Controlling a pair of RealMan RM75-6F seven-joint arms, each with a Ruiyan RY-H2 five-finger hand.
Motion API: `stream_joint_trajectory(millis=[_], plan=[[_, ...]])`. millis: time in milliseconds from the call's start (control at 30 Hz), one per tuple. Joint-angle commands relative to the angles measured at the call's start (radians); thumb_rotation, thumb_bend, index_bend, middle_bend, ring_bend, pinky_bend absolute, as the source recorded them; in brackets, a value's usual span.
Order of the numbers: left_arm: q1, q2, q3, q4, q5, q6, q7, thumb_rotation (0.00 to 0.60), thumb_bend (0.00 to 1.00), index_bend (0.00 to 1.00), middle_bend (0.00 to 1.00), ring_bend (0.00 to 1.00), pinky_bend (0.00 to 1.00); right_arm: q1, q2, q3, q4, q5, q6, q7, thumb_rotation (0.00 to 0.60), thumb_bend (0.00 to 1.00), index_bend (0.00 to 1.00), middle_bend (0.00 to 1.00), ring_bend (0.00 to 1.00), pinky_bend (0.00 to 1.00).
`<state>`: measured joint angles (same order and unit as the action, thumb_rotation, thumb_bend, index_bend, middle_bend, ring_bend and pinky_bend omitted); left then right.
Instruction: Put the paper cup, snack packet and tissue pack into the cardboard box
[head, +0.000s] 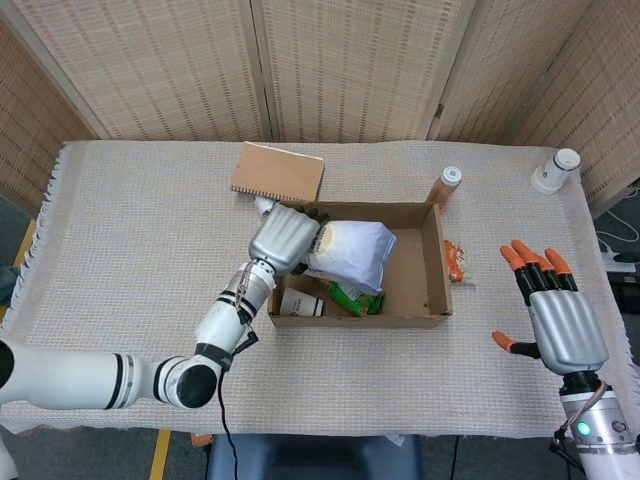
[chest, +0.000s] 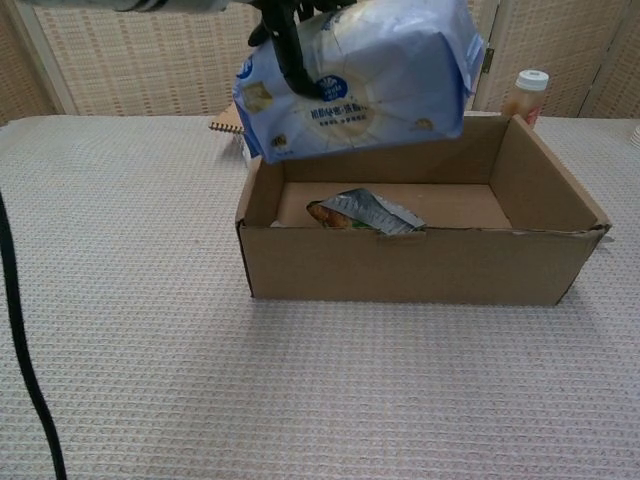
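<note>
My left robot hand (head: 283, 238) grips the tissue pack (chest: 360, 78) above the cardboard box (chest: 420, 262); only the head view shows my right robot hand (head: 562, 318), spread and holding nothing

The box (head: 432, 262) sits at the middle of the worktop (head: 130, 240). In it, the cup (head: 301, 303) lies in the front left corner, with the snack packet (head: 352, 296) just to its right. The left hand (head: 284, 238) holds the tissue pack (head: 352, 250) above the box's left half. A notebook (head: 278, 172) lies behind the box; a bottle (head: 445, 185) stands at the box's back right corner. The right hand (head: 564, 320) is near the worktop's front right corner.
</note>
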<state>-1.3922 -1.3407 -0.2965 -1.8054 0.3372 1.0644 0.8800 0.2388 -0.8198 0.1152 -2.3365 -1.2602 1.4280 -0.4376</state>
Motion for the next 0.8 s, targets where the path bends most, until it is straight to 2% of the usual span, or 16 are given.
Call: stream_joint_trajectory(millis=[33, 67, 100, 133, 167, 200, 233, 267, 367, 600, 733, 800], plan=[[-0.041, -0.11, -0.01, 0.075, -0.046, 0.026, -0.015, 0.6, 0.32, 0.53, 0.67, 0.57, 0.68, -0.002, 0.003, 0.002, -0.001, -0.002, 0.003, 0.004, 0.6, 0.07, 0.05, 0.0, 0.0, 0.0], [-0.045, -0.126, -0.01, 0.086, -0.056, 0.023, -0.017, 0.6, 0.31, 0.46, 0.61, 0.52, 0.65, -0.003, 0.004, 0.003, -0.002, -0.002, 0.005, 0.006, 0.6, 0.07, 0.05, 0.0, 0.0, 0.0], [-0.048, -0.139, -0.008, 0.095, -0.079, 0.003, -0.016, 0.6, 0.28, 0.31, 0.43, 0.37, 0.55, -0.004, 0.007, 0.004, -0.002, -0.003, 0.006, 0.008, 0.6, 0.07, 0.05, 0.0, 0.0, 0.0], [-0.051, -0.142, -0.006, 0.099, -0.098, -0.016, -0.015, 0.6, 0.26, 0.23, 0.34, 0.28, 0.48, -0.006, 0.009, 0.004, -0.002, -0.003, 0.008, 0.01, 0.6, 0.07, 0.05, 0.0, 0.0, 0.0], [-0.053, -0.143, -0.003, 0.108, -0.109, -0.039, -0.016, 0.6, 0.23, 0.09, 0.16, 0.13, 0.34, -0.008, 0.011, 0.005, -0.002, -0.004, 0.01, 0.014, 0.6, 0.07, 0.05, 0.0, 0.0, 0.0], [-0.053, -0.143, -0.003, 0.109, -0.11, -0.043, -0.018, 0.6, 0.21, 0.03, 0.07, 0.06, 0.25, -0.008, 0.012, 0.005, -0.002, -0.004, 0.011, 0.015, 0.6, 0.07, 0.05, 0.0, 0.0, 0.0], [-0.053, -0.143, -0.003, 0.111, -0.11, -0.047, -0.019, 0.6, 0.21, 0.02, 0.05, 0.04, 0.23, -0.008, 0.012, 0.005, -0.002, -0.004, 0.011, 0.016, 0.6, 0.07, 0.05, 0.0, 0.0, 0.0], [-0.053, -0.143, -0.004, 0.112, -0.11, -0.05, -0.022, 0.6, 0.19, 0.0, 0.01, 0.01, 0.17, -0.009, 0.013, 0.005, -0.002, -0.005, 0.011, 0.016, 0.6, 0.07, 0.05, 0.0, 0.0, 0.0], [-0.038, -0.126, -0.009, 0.119, -0.087, -0.054, -0.055, 0.6, 0.15, 0.0, 0.0, 0.0, 0.09, -0.011, 0.016, 0.005, -0.002, -0.009, 0.01, 0.022, 0.6, 0.07, 0.05, 0.0, 0.0, 0.0], [0.001, -0.03, -0.02, 0.051, -0.043, -0.016, -0.089, 0.6, 0.16, 0.0, 0.0, 0.0, 0.1, -0.01, 0.012, 0.002, -0.001, -0.007, 0.0, 0.016, 0.6, 0.07, 0.05, 0.0, 0.0, 0.0], [0.071, 0.024, -0.052, -0.007, 0.044, 0.098, -0.18, 0.6, 0.25, 0.0, 0.0, 0.0, 0.11, -0.008, 0.008, 0.001, -0.001, -0.007, -0.003, 0.009, 0.6, 0.07, 0.05, 0.0, 0.0, 0.0], [0.12, 0.043, -0.043, -0.027, 0.116, 0.198, -0.206, 0.6, 0.32, 0.0, 0.0, 0.0, 0.12, -0.008, 0.005, 0.0, -0.002, -0.008, -0.004, 0.005, 0.6, 0.07, 0.05, 0.0, 0.0, 0.0]])
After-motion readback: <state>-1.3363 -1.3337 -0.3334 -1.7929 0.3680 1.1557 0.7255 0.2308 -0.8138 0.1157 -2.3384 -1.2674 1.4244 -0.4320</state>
